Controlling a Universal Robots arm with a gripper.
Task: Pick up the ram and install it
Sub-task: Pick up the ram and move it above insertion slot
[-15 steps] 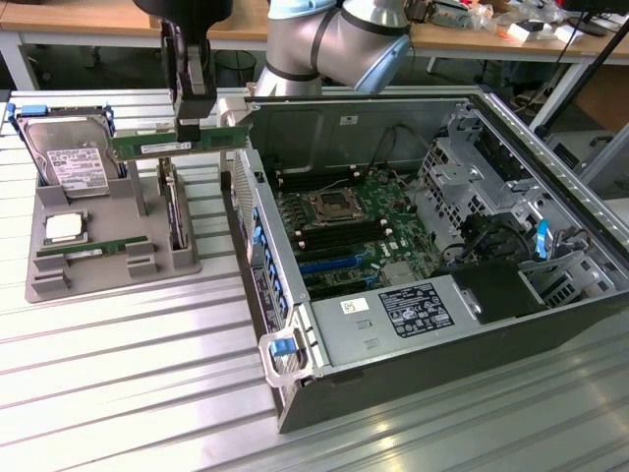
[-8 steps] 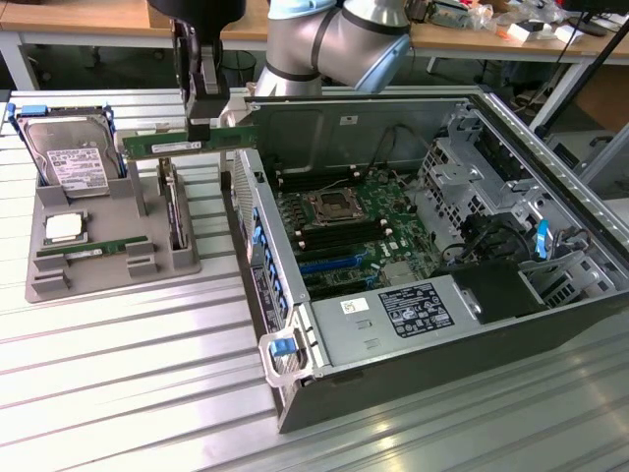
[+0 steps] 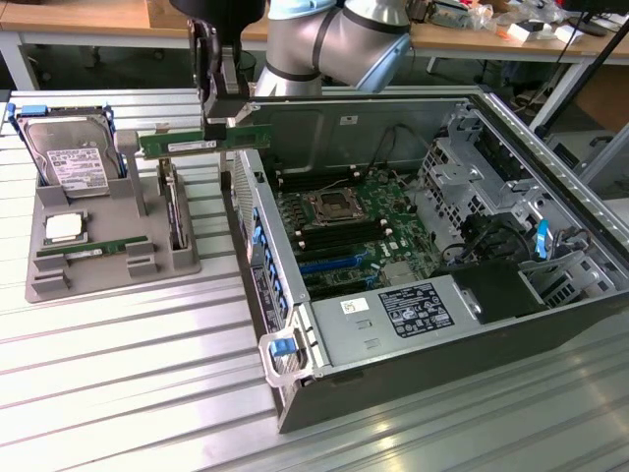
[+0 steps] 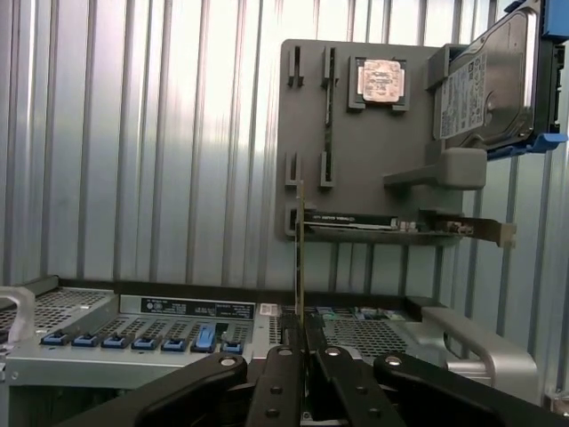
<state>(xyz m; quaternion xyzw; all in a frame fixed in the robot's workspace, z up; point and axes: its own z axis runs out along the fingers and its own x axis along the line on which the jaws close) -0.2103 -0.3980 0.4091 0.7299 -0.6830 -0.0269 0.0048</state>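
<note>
The hand [image 3: 218, 120], clamped on the ram [image 3: 177, 146], hovers at the open computer case [image 3: 393, 379] rim (a narrow pinch), where any tilt could snag the stick.

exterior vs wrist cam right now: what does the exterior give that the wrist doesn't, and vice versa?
Exterior view: the inside of the open case, with the motherboard, processor socket and power supply, plus the arm above.
Wrist view: the ram edge-on, clamped in the gripper, and a black label on the case wall.
Both: the gripper shut on the ram, the gray tray with the hard drive and processor chip, and the case's blue tabs.
</note>
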